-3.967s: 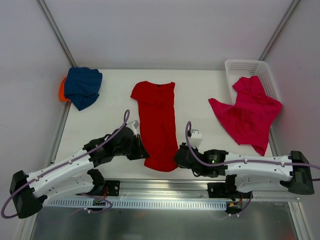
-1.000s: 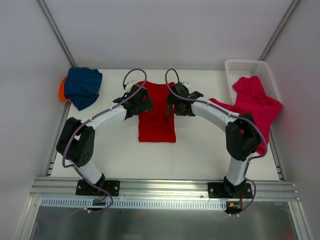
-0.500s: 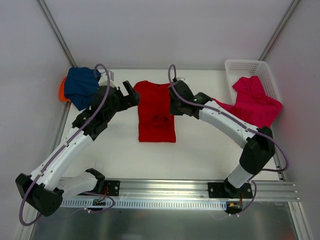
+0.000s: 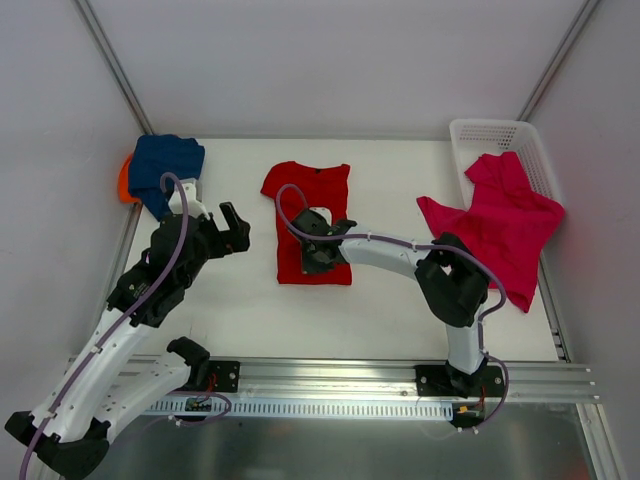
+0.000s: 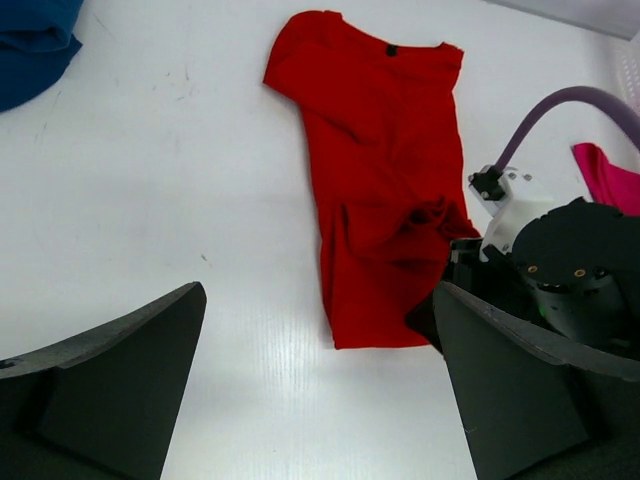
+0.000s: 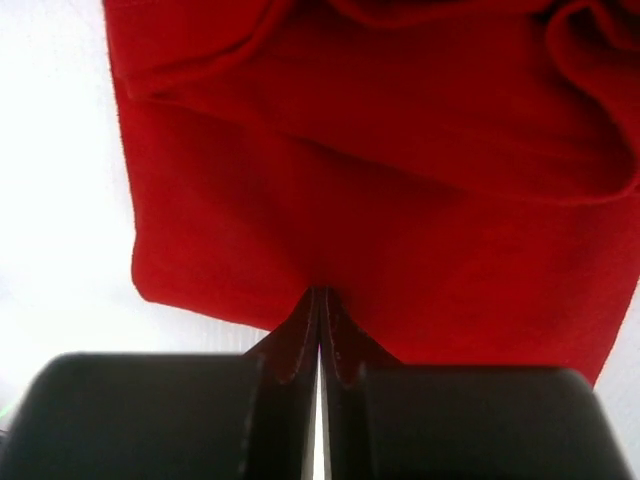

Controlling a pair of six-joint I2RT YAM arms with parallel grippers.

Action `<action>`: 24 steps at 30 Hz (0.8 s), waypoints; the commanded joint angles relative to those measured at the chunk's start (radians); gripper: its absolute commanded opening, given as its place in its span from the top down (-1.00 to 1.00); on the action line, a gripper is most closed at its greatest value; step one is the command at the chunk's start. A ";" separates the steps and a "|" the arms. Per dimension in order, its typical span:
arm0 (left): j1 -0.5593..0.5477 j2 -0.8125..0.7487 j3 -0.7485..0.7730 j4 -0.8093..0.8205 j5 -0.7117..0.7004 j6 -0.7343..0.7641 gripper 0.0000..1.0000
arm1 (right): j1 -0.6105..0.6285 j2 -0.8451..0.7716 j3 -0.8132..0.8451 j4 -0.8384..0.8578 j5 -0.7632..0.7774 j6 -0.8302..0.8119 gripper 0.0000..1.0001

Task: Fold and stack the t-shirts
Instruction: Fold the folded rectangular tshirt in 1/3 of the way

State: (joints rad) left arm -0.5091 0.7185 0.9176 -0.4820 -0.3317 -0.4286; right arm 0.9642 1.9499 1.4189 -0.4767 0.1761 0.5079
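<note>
On the top view, the plain bright red t-shirt [image 4: 313,200] lies flat at the centre of the white table [image 4: 400,300]. Its collar points to the top of the frame and its hem is folded up onto the shirt, and a bunched crease shows near its right edge.

The right gripper [image 4: 318,258] is down on the shirt's lower part. In my right wrist view [image 6: 320,300] the jaws are pressed together with no gap, and their tips hold nothing, close to the red cloth's folded bottom edge.

The left gripper [image 4: 232,228] sits left of the shirt and apart from it. Its jaws stand wide apart with nothing between them; the left wrist view [image 5: 316,290] shows the red shirt [image 5: 380,160] beyond the spread fingers [image 5: 120,370].

In the upper left, the crumpled navy blue t-shirt [image 4: 165,172] rests on top of an orange t-shirt [image 4: 124,182], of which only an edge peeks out. At the right, the magenta-pink t-shirt [image 4: 500,225] spills from the white plastic lattice basket [image 4: 490,135] onto the table.
</note>
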 commanded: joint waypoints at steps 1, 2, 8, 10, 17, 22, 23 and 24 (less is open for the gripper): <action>0.003 -0.011 -0.023 -0.032 -0.040 0.036 -0.98 | -0.002 -0.019 -0.006 0.030 0.028 0.034 0.99; 0.001 -0.013 -0.026 -0.030 -0.041 0.028 -0.98 | -0.002 -0.022 -0.008 0.029 0.029 0.034 0.99; 0.003 -0.033 -0.034 -0.035 -0.036 0.024 -0.98 | -0.005 -0.049 0.002 0.020 0.068 0.003 0.99; 0.001 -0.037 -0.039 -0.033 -0.040 0.019 -0.98 | -0.008 -0.045 0.017 0.013 0.082 -0.014 0.99; 0.003 -0.044 -0.046 -0.036 -0.041 0.014 -0.98 | -0.057 0.006 0.094 -0.008 0.057 -0.058 0.99; 0.001 -0.037 -0.048 -0.036 -0.046 0.013 -0.98 | -0.103 0.056 0.141 -0.007 0.033 -0.085 0.99; 0.001 -0.037 -0.048 -0.038 -0.046 0.013 -0.98 | -0.110 0.064 0.146 -0.005 0.030 -0.091 0.99; 0.001 -0.036 -0.048 -0.038 -0.049 0.013 -0.98 | -0.123 0.078 0.158 -0.005 0.014 -0.092 0.99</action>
State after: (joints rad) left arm -0.5091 0.6827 0.8715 -0.5232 -0.3523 -0.4217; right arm 0.8684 1.9873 1.5291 -0.4675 0.2157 0.4461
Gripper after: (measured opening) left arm 0.990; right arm 0.009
